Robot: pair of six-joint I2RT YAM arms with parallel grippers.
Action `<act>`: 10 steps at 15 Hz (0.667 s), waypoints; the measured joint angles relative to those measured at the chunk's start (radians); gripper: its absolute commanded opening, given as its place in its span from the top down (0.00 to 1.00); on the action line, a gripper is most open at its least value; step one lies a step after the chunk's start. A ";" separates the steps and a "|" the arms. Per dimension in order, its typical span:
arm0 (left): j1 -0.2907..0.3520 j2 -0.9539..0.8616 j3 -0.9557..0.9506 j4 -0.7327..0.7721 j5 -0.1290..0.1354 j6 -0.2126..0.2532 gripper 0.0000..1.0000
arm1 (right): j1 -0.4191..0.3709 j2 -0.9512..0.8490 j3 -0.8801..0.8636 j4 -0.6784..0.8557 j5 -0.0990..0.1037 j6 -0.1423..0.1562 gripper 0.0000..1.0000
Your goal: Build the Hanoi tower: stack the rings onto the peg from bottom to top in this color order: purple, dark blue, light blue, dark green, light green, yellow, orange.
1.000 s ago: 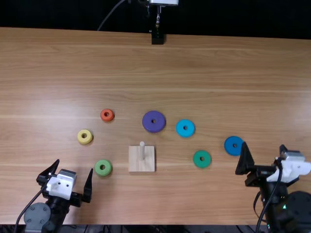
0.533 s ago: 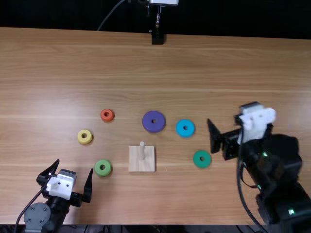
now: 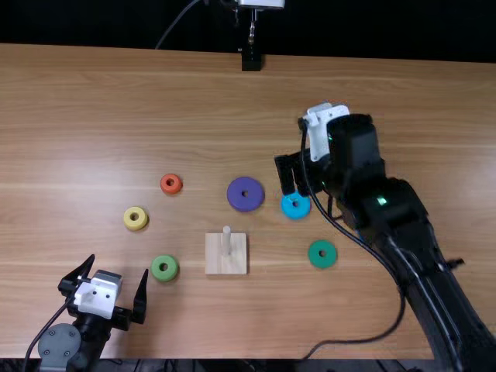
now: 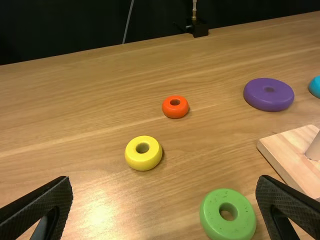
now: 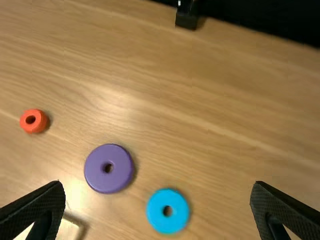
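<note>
Pose | right hand [image 3: 311,201] spread, near light blue ring [image 3: 295,207] | left hand [image 3: 119,264] spread

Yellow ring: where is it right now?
In the top view, the yellow ring lies on the left side of the table, below and left of the orange ring and above and left of the light green ring.

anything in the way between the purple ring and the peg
Nothing visible: only bare table, then the peg's wooden base, lies between the purple ring and the peg. The light blue ring lies off to one side.
</note>
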 measured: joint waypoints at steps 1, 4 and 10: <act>0.000 0.000 0.000 0.000 0.000 0.000 0.00 | 0.016 0.052 0.017 -0.013 0.000 0.058 0.00; 0.000 0.000 0.000 0.000 0.000 0.000 0.00 | 0.092 0.209 0.063 -0.075 -0.001 0.138 0.00; 0.000 0.000 0.000 0.000 0.000 0.000 0.00 | 0.126 0.444 0.234 -0.190 -0.003 0.165 0.00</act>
